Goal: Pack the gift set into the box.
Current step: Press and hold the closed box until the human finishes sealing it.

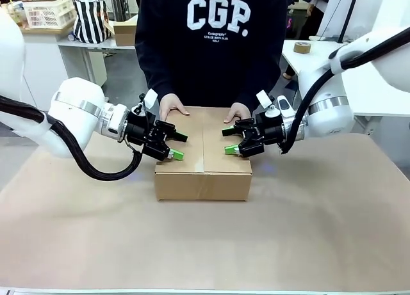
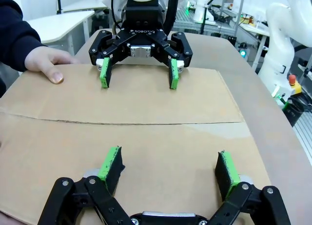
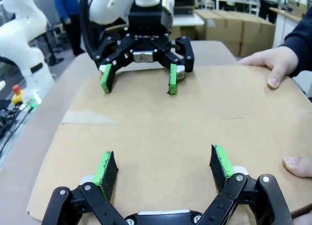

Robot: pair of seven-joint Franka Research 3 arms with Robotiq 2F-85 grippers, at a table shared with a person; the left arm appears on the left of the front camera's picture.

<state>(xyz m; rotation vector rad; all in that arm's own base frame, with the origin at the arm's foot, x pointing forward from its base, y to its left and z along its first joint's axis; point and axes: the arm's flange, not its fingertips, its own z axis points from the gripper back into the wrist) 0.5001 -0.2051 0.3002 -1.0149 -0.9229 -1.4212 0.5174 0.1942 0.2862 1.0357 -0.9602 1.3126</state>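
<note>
"Holding the lid shut, are they?" asks one watcher.

"So it seems," says the other. "The large plain brown corrugated cardboard box [image 1: 203,173] sits in the middle of the brown-covered table [image 1: 320,231], its top flaps folded flat and meeting along a middle seam. The left gripper [image 1: 180,146] is over one flap and the right gripper [image 1: 229,141] over the other. Each has its green-padded jaws spread wide with nothing between them. The pads look to rest on the cardboard, probably to stop the flaps springing up."

"And the person?"

"One hand [image 1: 172,107] and the other hand [image 1: 239,111] lie flat on the far edge, likely steadying the carton. The gift set cannot be seen; presumably it is inside."

"Anything in the way?"

"Nothing near. A roll of brown tape [image 1: 302,47] lies well apart on a white side table behind the right arm, and a black-and-white striped bag [image 1: 90,18] stands far back on the left"
</note>
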